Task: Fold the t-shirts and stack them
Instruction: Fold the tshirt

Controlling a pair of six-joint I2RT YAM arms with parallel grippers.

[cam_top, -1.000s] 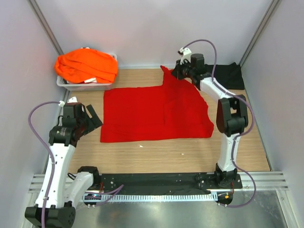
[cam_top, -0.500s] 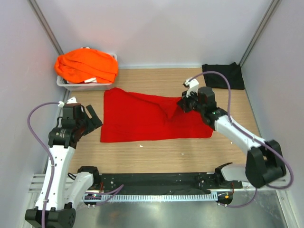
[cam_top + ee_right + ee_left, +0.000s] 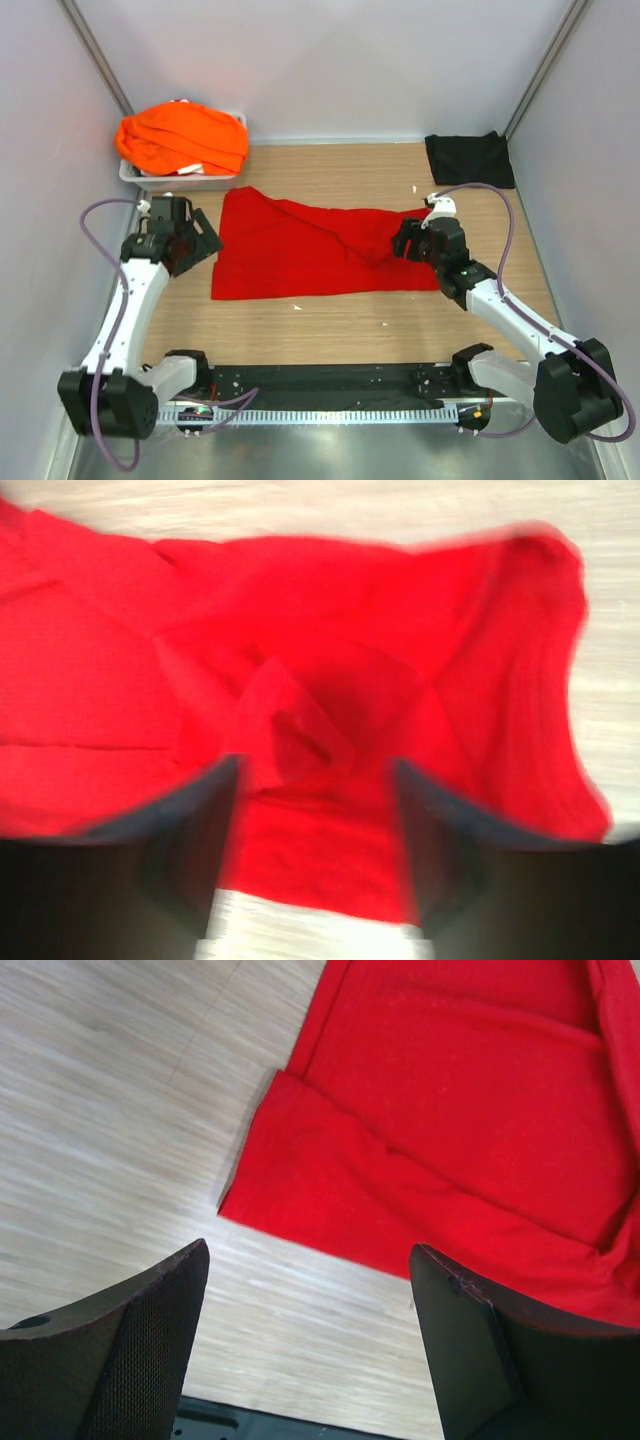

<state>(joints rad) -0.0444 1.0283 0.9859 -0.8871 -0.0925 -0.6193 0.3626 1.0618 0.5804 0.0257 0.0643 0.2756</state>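
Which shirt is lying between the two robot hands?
The red t-shirt, spread out in the middle. The orange t-shirts are piled in the grey tray far left; the black t-shirt lies in the far right corner.

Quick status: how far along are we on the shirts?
Done: the black shirt looks folded at the far right corner. In hand: the red shirt is part-folded, rumpled under the open right gripper; the open left gripper hovers by its left edge. Left: the orange shirts heaped in the tray, and no stack yet.
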